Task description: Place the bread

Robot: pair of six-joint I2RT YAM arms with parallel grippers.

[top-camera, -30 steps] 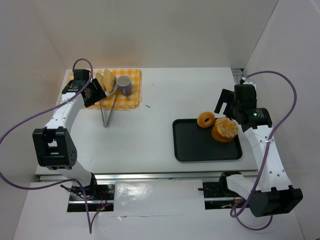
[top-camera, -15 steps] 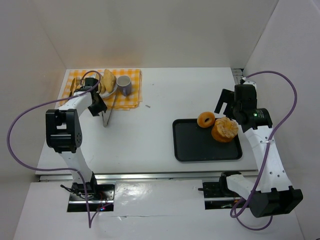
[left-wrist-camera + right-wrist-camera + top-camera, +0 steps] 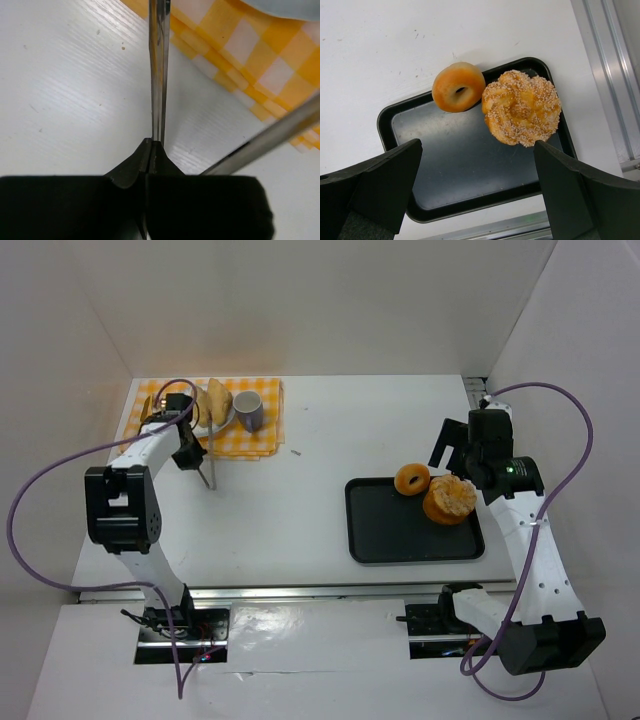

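Pieces of bread (image 3: 213,400) lie on a white plate (image 3: 226,420) on the yellow checked cloth (image 3: 265,438) at the back left. Metal tongs (image 3: 209,468) lie at the cloth's near edge. My left gripper (image 3: 188,456) is low over them. In the left wrist view it (image 3: 151,145) is shut on one thin arm of the tongs (image 3: 159,75), and the other arm (image 3: 270,137) splays off to the right. My right gripper (image 3: 477,175) hangs open over the black tray (image 3: 445,140), with nothing between its fingers.
A ring-shaped bun (image 3: 411,479) rests on the black tray's (image 3: 400,540) far rim, and a sesame bun (image 3: 450,499) lies on the tray. A purple mug (image 3: 247,410) stands on the cloth beside the plate. The table's metal front rail (image 3: 320,592) runs along the near edge.
My left arm swung from beside the plate down to the tongs, and its jaws closed on one tong arm. The right arm has not moved.
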